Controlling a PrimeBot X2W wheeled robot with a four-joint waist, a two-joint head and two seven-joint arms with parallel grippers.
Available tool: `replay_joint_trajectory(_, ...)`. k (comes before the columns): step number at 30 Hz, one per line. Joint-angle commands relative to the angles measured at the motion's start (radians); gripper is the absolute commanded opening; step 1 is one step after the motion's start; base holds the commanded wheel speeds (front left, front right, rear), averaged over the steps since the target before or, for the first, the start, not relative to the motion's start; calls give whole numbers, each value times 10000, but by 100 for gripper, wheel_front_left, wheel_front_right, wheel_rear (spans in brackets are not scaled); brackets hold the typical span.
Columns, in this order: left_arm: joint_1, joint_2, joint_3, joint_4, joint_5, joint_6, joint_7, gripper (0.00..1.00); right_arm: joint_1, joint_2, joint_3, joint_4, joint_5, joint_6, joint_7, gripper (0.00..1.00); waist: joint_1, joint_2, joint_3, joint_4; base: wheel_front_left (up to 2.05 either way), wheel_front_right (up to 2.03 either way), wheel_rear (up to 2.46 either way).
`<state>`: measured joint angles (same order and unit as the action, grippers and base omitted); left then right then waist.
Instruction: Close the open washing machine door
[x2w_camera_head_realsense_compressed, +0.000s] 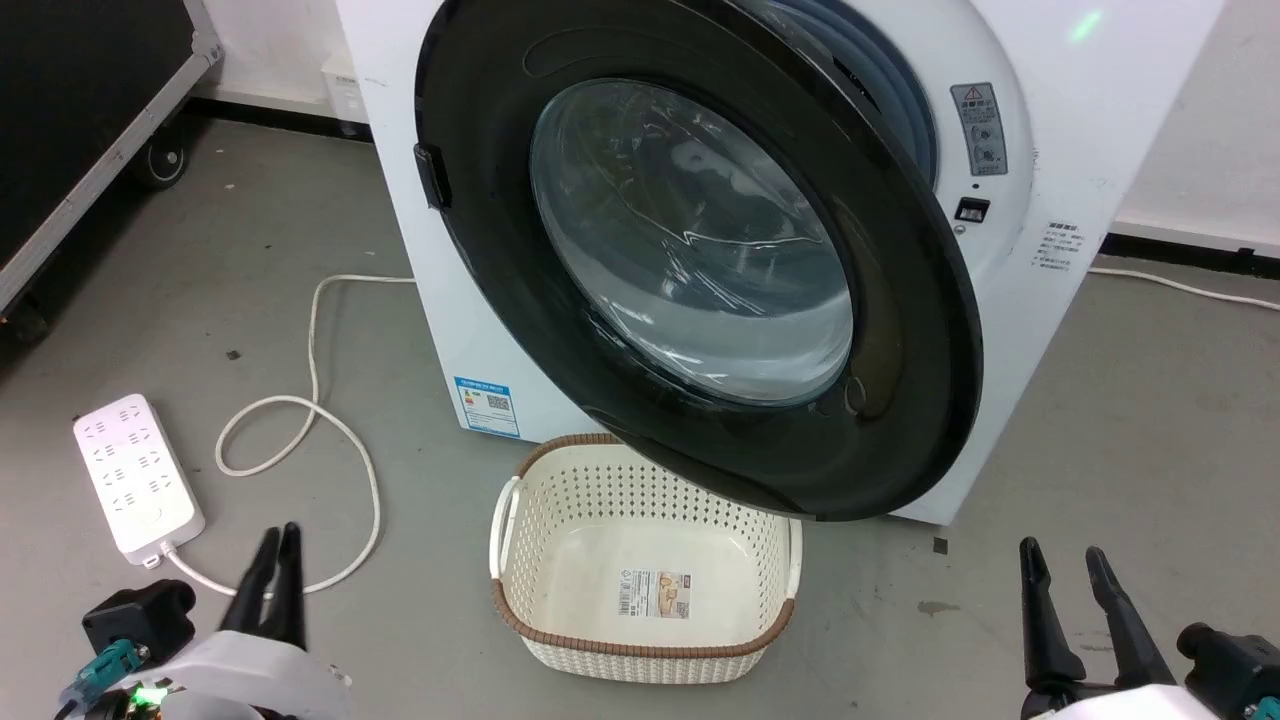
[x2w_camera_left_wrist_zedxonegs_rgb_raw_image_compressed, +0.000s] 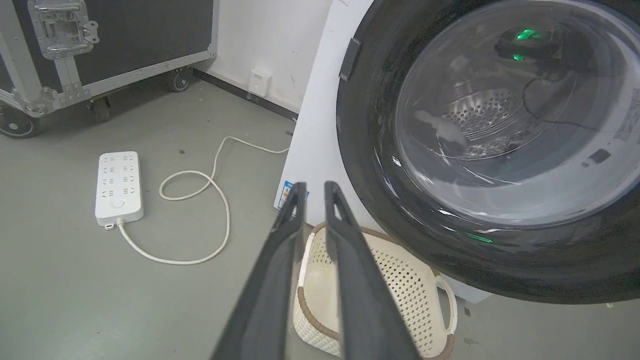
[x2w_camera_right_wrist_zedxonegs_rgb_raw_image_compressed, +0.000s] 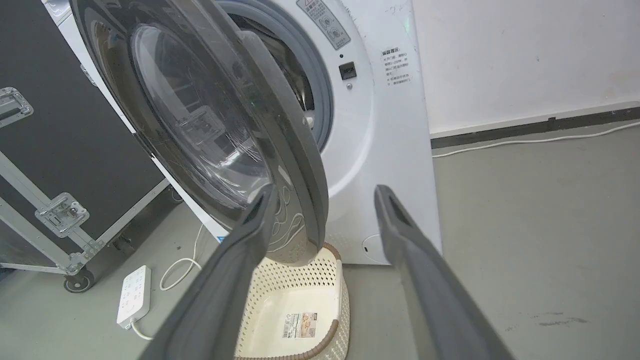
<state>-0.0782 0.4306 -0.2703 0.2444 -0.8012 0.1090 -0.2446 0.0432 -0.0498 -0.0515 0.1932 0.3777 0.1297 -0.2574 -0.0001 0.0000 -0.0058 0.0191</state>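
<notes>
Above the grey floor (x2w_camera_head_realsense_compressed: 1150, 420), the left pincer (x2w_camera_head_realsense_compressed: 281, 532) sits together, the right pincer (x2w_camera_head_realsense_compressed: 1060, 550) apart (both empty).

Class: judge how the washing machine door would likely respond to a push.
The washing machine door probably swings as one rigid piece, its thick black rim looking stiff. The glossy rim and bulging glass may be slippery. It likely feels heavy, being so large.

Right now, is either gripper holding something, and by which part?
Nothing is held: the left gripper is shut and empty, the right gripper open and empty.
</notes>
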Motion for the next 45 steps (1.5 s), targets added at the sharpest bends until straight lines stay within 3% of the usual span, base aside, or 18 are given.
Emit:
replay_joint_trajectory(1,36,-54,91,-43,34,40,-69,100,151,-4,25,-15,-22,10,-44,100,1,0,-9,-11,0,0,0)
replay_joint_trajectory(8,73,-149,195,-260,337,28,-135,100,135,-4,114,-213,-524,10,-44,100,1,0,12,-18,0,0,0)
replay_joint_trajectory(10,69,-188,208,-329,444,24,-145,100,72,-4,227,-231,-806,10,-44,0,1,0,35,-5,0,0,0)
replay_joint_trajectory(19,-63,-304,317,-615,821,-52,-164,100,-1089,-4,1078,476,-1501,10,41,0,1,0,419,94,0,0,0)
replay_joint_trajectory(27,-405,-379,483,-815,1057,-244,-169,100,-2945,-4,925,2005,-1998,10,107,0,1,0,1138,361,0,0,0)
replay_joint_trajectory(45,-1300,-689,1026,-710,1434,-1002,-171,100,-6047,-4,-1788,3458,-3525,10,-34,0,1,0,2666,789,0,0,0)
